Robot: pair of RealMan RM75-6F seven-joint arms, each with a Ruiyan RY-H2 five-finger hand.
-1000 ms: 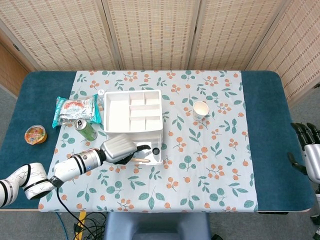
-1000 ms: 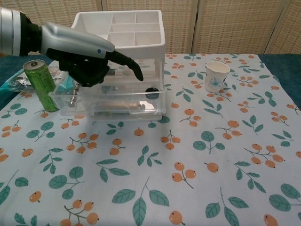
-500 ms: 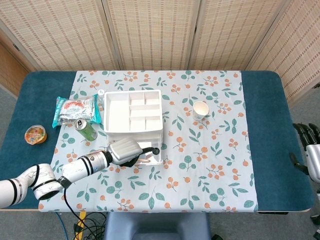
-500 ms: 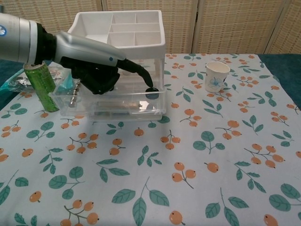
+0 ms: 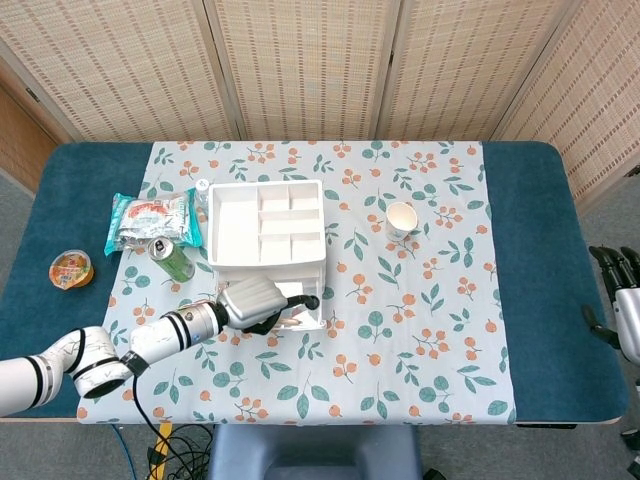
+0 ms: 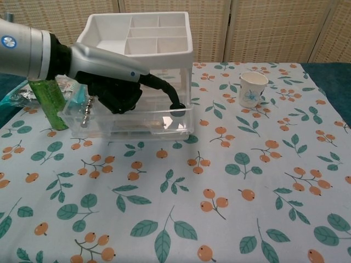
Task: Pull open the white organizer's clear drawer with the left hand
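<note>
The white organizer [image 5: 265,222] stands left of centre on the floral cloth; its top tray [image 6: 142,33] shows in the chest view. Its clear drawer [image 6: 137,123] sticks out part way at the front, with small items inside. My left hand [image 6: 115,82] lies over the drawer with most fingers curled in. One finger reaches out and hooks down inside the drawer at a round black object [image 6: 177,107]. From the head camera the left hand [image 5: 250,300] covers most of the drawer [image 5: 300,315]. My right hand [image 5: 625,300] hangs off the table's right edge, fingers apart and holding nothing.
A green can [image 6: 46,101] stands just left of the drawer, close to my left forearm. A snack bag [image 5: 152,220] and a jelly cup [image 5: 72,269] lie further left. A paper cup [image 5: 401,218] stands to the right of the organizer.
My left hand has slid right along the drawer, and its outstretched finger has come down from mid-air onto the round black object. The drawer has barely shifted. The right hand dropped slightly.
</note>
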